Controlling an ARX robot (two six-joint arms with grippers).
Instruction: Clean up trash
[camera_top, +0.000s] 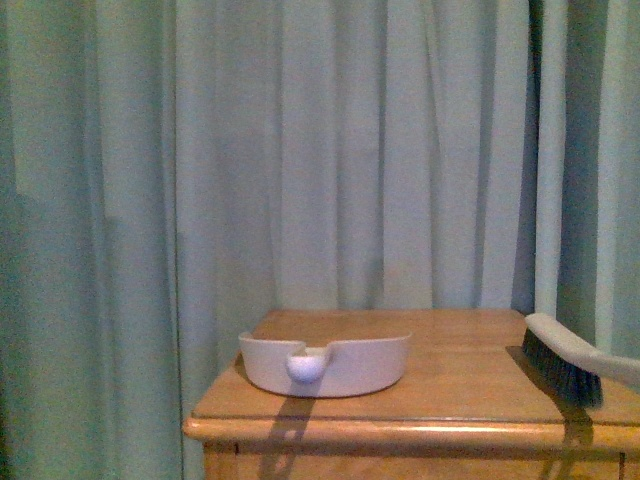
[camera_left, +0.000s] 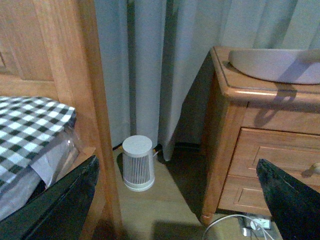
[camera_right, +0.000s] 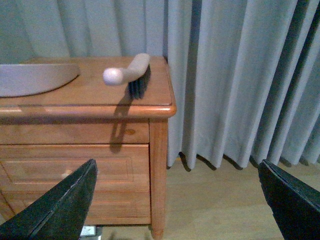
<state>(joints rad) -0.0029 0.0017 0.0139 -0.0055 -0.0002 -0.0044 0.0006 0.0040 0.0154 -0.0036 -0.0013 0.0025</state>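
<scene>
Searching all three views for the trash: no crumpled white wad shows in any of them, so its bearing from either arm cannot be given. Note: the small white ball at the front of the dustpan (camera_top: 350, 372) is its knob (camera_top: 305, 368) handle, not the target.

Left gripper (camera_left: 176, 162): spread wide, nothing between the fingers, facing the left flank of the bench (camera_top: 450, 400) and the floor gap between it and the bed (camera_left: 30, 125). Right gripper (camera_right: 177, 162): equally wide, empty, facing the bench's right front corner.

Tools: the dustpan sits left of centre near the front edge, knob toward the robot, on the left arm's side. The brush (camera_top: 565, 360) lies at the right edge, bristles down. Its long axis slants from the back of the bench toward the front right, handle end nearest the robot, on the right arm's side. The two are well apart.

Surface: smooth varnished wood with a rounded lip. Judgement: a light wad would slide readily under bristles.

Room: a pale curtain (camera_top: 350, 150) hangs behind the bench and to its right. The floor (camera_right: 210, 200) is wood. A ribbed white canister (camera_left: 137, 162) stands on it between bed and bench, just beside the curtain.

Judgement: the trash must be located first. The far part of the bench top and the floor beyond these views are unchecked.
</scene>
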